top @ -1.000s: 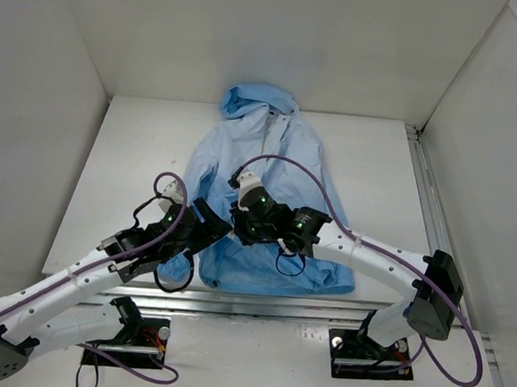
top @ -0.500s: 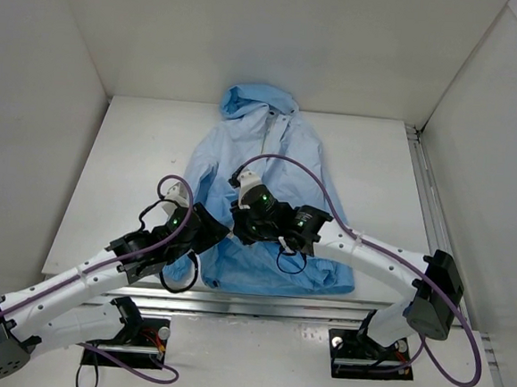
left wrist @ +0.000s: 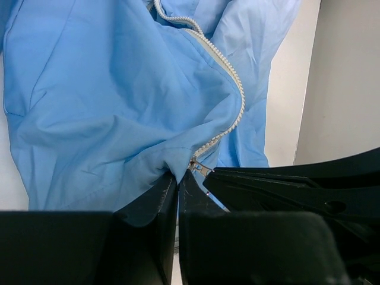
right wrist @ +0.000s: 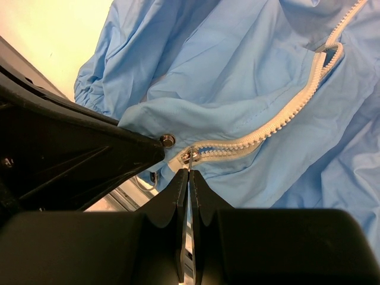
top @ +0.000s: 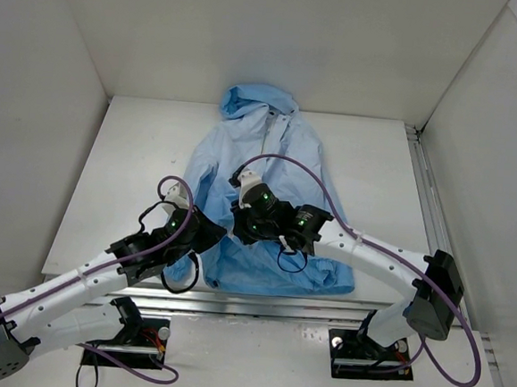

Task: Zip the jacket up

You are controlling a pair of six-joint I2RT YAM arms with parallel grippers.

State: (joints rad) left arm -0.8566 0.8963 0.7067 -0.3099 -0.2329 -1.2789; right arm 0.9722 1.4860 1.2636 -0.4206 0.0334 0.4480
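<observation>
The light-blue jacket (top: 270,154) lies flat on the white table, hood at the far end, its white zipper (left wrist: 233,74) open up the front. Both grippers meet at the lower hem. My left gripper (left wrist: 177,176) is shut on a fold of jacket fabric just beside the bottom of the zipper. My right gripper (right wrist: 189,172) is shut on the thin metal pull of the zipper slider (right wrist: 190,156), which sits at the bottom end of the teeth (right wrist: 285,122). A metal snap (right wrist: 168,140) shows just left of the slider. In the top view the arms hide the hem where they meet.
White walls enclose the table (top: 116,182) on three sides. A metal rail (top: 424,198) runs along its right edge. Purple cables loop over both arms above the jacket's lower half. Each gripper's black body fills one side of the other's wrist view.
My left gripper has closed on the jacket fabric by the zipper's bottom and edged right toward the right gripper. The right gripper has kept its hold on the pull.
</observation>
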